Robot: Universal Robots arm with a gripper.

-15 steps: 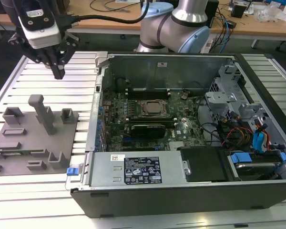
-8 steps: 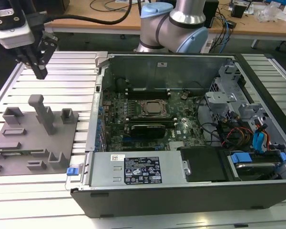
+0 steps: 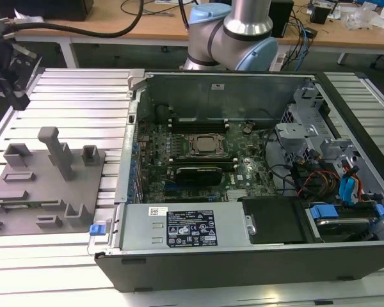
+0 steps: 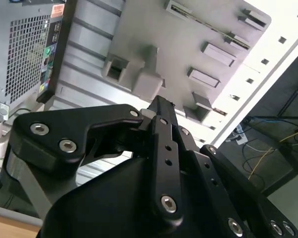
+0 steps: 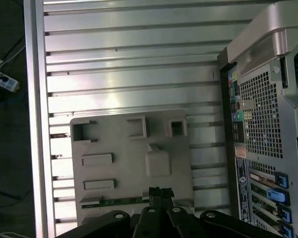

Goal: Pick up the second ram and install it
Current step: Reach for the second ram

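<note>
The second ram [image 5: 121, 201] is a thin green stick lying in a slot at one edge of the grey fixture plate [image 5: 139, 148] on the slatted table. My gripper [image 5: 161, 191] hangs well above that plate with its black fingers [image 4: 159, 111] pressed together and nothing between them. The exterior view has the gripper [image 3: 18, 99] high over the far corner at the exterior view's left, beyond the fixture plate [image 3: 45, 192]. Inside the open computer case [image 3: 243, 256], black slots with white end clips [image 3: 198, 125] run beside the CPU socket [image 3: 201, 145].
Upright grey posts and holders [image 3: 57, 153] stand on the fixture plate. The case's raised wall [image 3: 131, 147] separates plate and motherboard. Cables and drive bays [image 3: 333, 179] fill the case on the exterior view's right. The arm's base [image 3: 233, 38] stands behind the case.
</note>
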